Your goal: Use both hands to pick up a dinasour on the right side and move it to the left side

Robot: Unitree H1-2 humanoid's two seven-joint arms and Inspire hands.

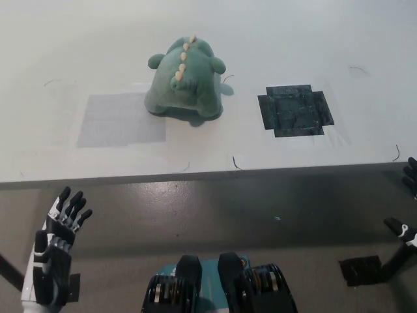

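Left robot hand [55,257] open, low; green plush dinosaur [184,79], cream spikes.

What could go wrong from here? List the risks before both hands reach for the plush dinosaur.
1. The green plush dinosaur sits between the grey patch and the black cross-shaped mark, far from both hands, so the reach is long.
2. The left robot hand is in front of the table edge and could clip it if it dips on the way in.
3. The right robot hand is barely in frame, so uneven contact could tip the soft toy.
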